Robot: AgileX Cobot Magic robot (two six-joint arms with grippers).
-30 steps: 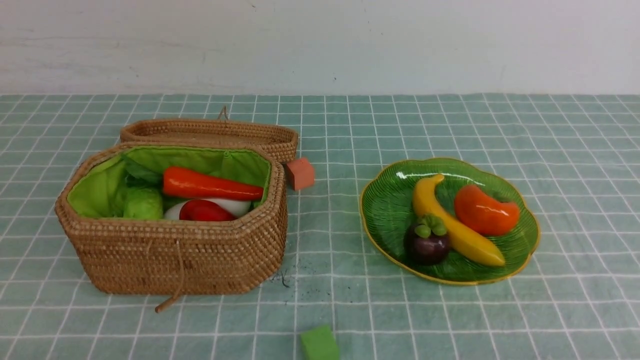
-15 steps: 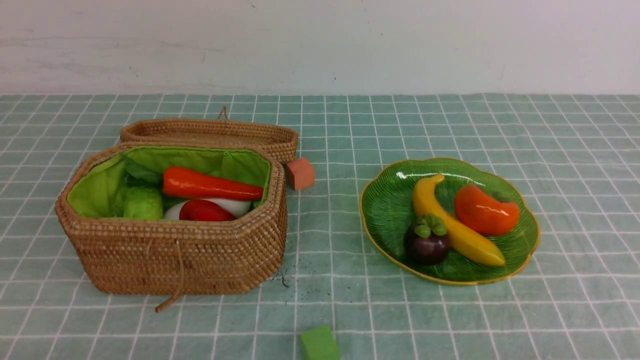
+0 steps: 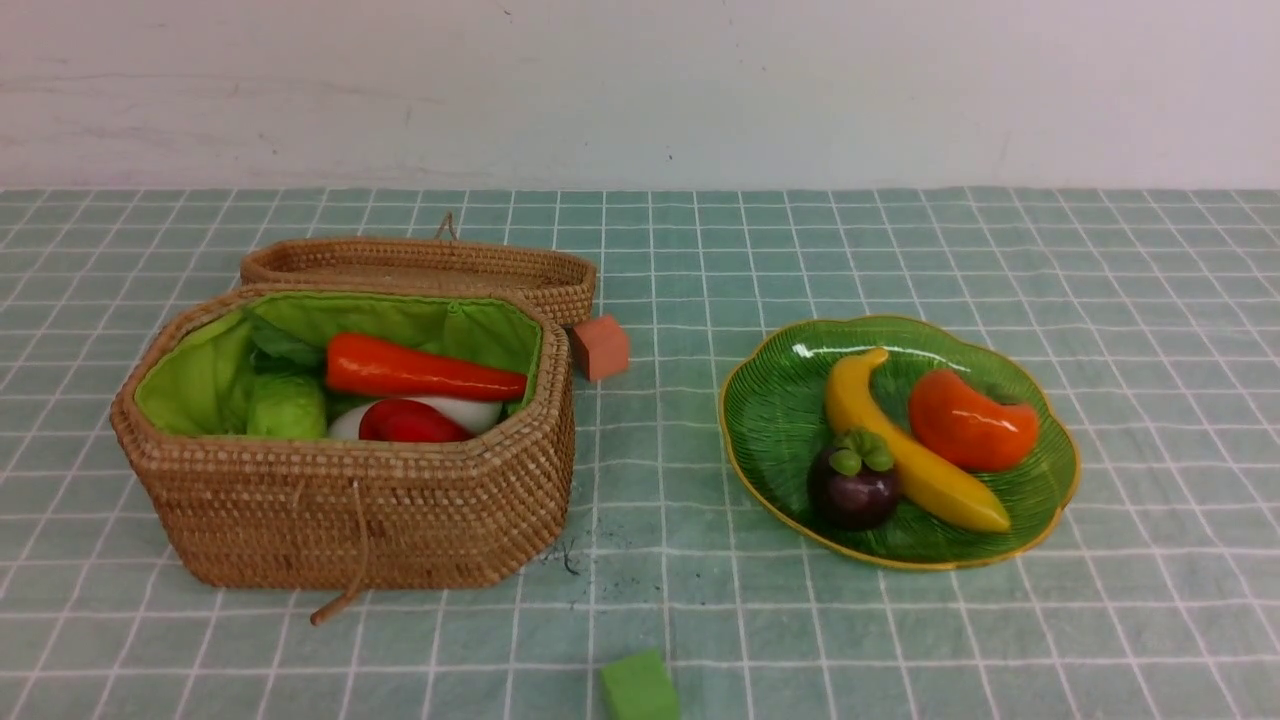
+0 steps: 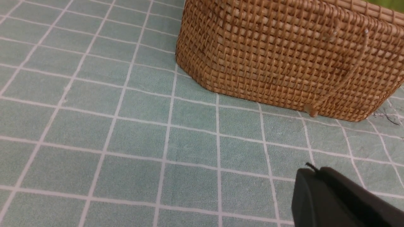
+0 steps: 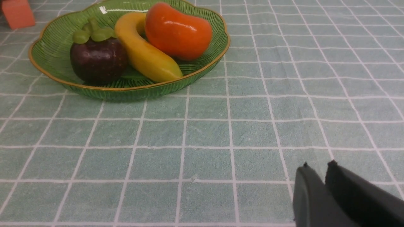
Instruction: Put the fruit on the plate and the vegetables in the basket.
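The green plate (image 3: 770,420) at the right holds the yellow banana (image 3: 920,470), the purple mangosteen (image 3: 853,490) and the orange persimmon (image 3: 968,420). At the left, the wicker basket (image 3: 400,510) holds the carrot (image 3: 420,372), green gourd (image 3: 287,408), red pepper (image 3: 410,424) and white radish (image 3: 470,410). Neither arm shows in the front view. My left gripper (image 4: 315,168) is shut and empty above the cloth, short of the basket (image 4: 284,56). My right gripper (image 5: 318,164) stands slightly open with nothing in it, well away from the plate (image 5: 50,50).
The flat wicker lid (image 3: 420,268) lies behind the basket. An orange cube (image 3: 600,347) sits between basket and plate. A green cube (image 3: 638,688) lies at the near edge of the checked green tablecloth. A white wall closes off the back.
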